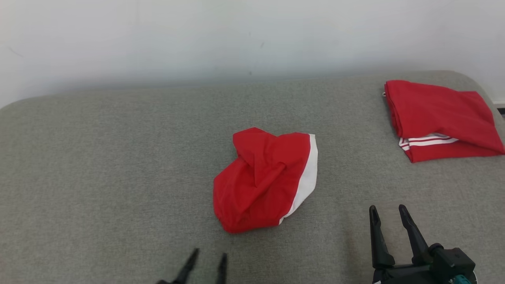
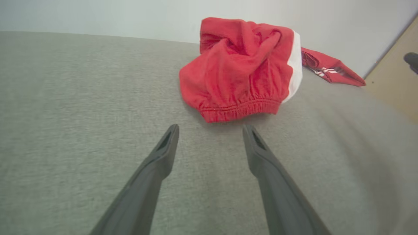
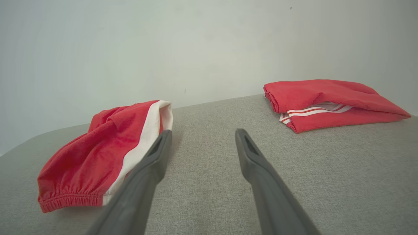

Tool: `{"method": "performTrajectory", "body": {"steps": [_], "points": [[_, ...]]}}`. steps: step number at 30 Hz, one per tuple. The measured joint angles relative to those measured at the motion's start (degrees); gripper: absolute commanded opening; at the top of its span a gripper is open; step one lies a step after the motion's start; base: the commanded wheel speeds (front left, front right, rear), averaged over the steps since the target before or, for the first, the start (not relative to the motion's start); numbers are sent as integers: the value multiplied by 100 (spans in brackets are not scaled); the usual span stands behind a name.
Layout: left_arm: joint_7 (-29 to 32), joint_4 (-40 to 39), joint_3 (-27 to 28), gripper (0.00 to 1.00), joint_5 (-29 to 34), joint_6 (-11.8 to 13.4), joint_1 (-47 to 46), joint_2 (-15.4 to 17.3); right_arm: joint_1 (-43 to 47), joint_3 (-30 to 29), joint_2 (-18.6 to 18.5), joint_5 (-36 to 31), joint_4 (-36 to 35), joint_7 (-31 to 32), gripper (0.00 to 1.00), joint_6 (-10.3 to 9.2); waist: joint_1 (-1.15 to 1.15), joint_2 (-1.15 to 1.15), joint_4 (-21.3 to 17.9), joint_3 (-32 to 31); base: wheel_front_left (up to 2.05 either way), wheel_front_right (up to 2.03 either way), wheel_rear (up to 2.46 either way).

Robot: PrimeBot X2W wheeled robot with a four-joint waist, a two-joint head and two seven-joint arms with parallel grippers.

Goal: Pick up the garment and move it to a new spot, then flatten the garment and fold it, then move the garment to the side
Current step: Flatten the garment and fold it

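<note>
The crumpled red garment (image 1: 262, 179) lies in the middle of the grey cushion (image 1: 98, 165), its elastic hem facing the left gripper (image 1: 210, 253), which is near it with fingers spread. The right gripper (image 1: 387, 208), also spread, stands farther off to the garment's right.

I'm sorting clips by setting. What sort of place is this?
Probably a plain indoor garment-folding setup: a wide grey fabric-covered surface against a bare pale wall, with a crumpled red garment and a folded red garment on it.
</note>
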Motion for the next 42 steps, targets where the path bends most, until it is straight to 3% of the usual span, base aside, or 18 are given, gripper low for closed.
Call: {"method": "performTrajectory", "body": {"steps": [4, 8, 23, 24, 25, 26, 27, 28, 37, 42], "points": [[0, 339, -773, 100, -310, -25, -225, -4, -44, 7, -1, 7, -13, 0, 100, 0, 0, 0, -133, 77, 0, 0, 0], [0, 646, -1185, 100, -719, -31, -600, -3, -140, 13, 0, 14, -23, 0, 100, 0, 0, 0, -321, 173, 0, 0, 0], [0, 1506, -1272, 100, -1279, -32, -1746, -4, -325, -16, -1, 102, -68, 0, 100, 0, 0, 0, -1105, 625, 0, 0, 0], [0, 1455, -1241, 95, -1279, -32, -1800, -4, -344, -29, -2, 105, -73, 0, 100, 0, 0, 0, -1140, 653, 0, 0, 0], [0, 1399, -1212, 42, -1282, -32, -1834, -7, -354, -34, -2, 107, -76, 0, 100, 0, 1, 0, -1167, 680, 0, 0, 0], [0, 1361, -1177, 42, -1287, -32, -1841, -11, -355, -43, -2, 107, -76, 0, 100, 0, 1, 0, -1189, 704, 0, 0, 0], [0, 1323, -1122, 17, -1280, -32, -1841, -11, -355, -56, -2, 107, -76, 0, 100, 0, 1, 0, -1203, 726, 0, 0, 0], [0, 1280, -1076, 0, -1265, -32, -1841, -5, -354, -82, -2, 107, -75, 0, 100, 0, 1, 0, -1207, 740, 0, 0, 0], [0, 500, -539, 0, -1026, -33, -1739, 3, -260, -146, 0, 107, -59, 0, 100, 0, 0, 0, -881, 665, 0, 0, 0], [0, 149, -487, 0, -973, -33, -1422, 243, -189, -124, 0, 107, -25, 0, 100, 0, 0, 0, -523, 565, 0, 0, 0]]}}
